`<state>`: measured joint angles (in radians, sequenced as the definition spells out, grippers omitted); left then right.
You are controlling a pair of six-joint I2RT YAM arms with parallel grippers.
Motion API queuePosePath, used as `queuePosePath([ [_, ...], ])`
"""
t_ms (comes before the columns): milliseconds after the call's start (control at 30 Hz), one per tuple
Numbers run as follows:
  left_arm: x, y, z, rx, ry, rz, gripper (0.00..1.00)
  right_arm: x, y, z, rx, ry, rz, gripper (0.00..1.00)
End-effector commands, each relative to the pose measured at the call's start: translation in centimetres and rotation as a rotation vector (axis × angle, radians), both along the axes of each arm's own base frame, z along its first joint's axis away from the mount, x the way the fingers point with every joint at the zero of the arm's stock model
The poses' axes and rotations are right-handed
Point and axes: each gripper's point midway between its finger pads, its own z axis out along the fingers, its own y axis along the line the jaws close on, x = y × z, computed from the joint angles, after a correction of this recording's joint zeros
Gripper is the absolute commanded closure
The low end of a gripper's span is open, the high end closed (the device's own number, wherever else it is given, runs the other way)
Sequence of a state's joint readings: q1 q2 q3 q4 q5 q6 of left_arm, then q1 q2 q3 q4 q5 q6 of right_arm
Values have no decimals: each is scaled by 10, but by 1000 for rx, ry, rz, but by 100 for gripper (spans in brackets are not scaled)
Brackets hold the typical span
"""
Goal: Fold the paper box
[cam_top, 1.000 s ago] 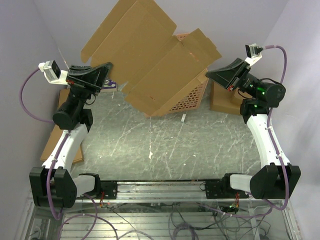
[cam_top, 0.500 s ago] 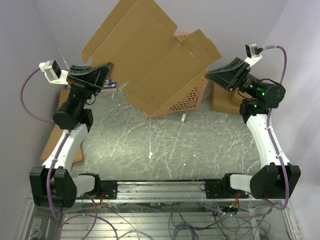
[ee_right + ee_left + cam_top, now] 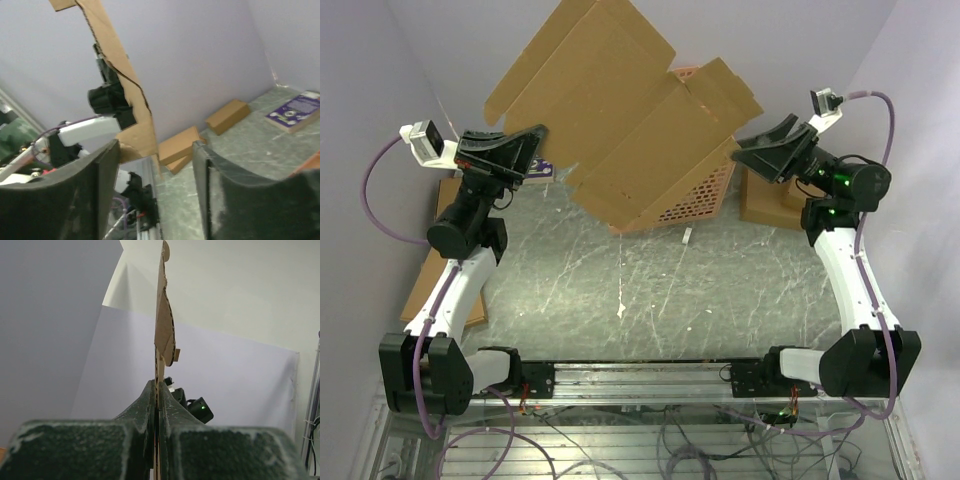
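While the left gripper (image 3: pixel 537 137) clamps the paper box (image 3: pixel 620 120), the right gripper (image 3: pixel 752 142) stands parted beside it.

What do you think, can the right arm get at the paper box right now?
Probably yes: the right gripper stands open with the paper box's edge between its fingers, nothing in the way, and the left gripper, shut on it, holds it up.
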<state>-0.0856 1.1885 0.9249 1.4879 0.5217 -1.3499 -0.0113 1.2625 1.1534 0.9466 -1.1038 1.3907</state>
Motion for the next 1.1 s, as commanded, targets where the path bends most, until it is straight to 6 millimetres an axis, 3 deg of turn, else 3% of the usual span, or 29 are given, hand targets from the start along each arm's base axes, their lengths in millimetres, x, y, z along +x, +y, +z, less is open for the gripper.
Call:
queuePosePath([
  [0, -44, 1, 9, -6, -239, 16, 93, 7, -25, -14, -146, -97, -125, 27],
  [133, -33, -6, -9, 53, -218, 36, 93, 13, -62, -35, -356, -256, -251, 6],
  [267, -16, -19, -34, 180, -172, 48, 93, 1, -76, -43, -577, -485, -278, 0],
  [367, -8, -31, -53, 290, -158, 32, 93, -5, -80, -30, -696, -674, -332, 0],
  [500, -5, -40, -73, 385, -163, -9, 93, -15, -68, 6, -609, -715, -215, 0],
  [633, -6, -46, -86, 415, -173, -73, 93, -19, -53, 26, -508, -641, -92, 2],
  [733, -6, -55, -94, 443, -176, -109, 93, -16, -37, 31, -454, -589, -16, 6],
  [833, -11, -67, -99, 460, -191, -149, 93, -19, -6, 30, -401, -554, 95, 8],
  [900, -13, -70, -100, 465, -196, -160, 93, -9, -2, 31, -389, -538, 53, 9],
  [1000, -15, -71, -100, 470, -196, -165, 93, 26, -5, 27, -480, -514, -141, 4],
  [1067, -15, -73, -102, 479, -195, -168, 93, 33, -4, 22, -495, -491, -148, 4],
])
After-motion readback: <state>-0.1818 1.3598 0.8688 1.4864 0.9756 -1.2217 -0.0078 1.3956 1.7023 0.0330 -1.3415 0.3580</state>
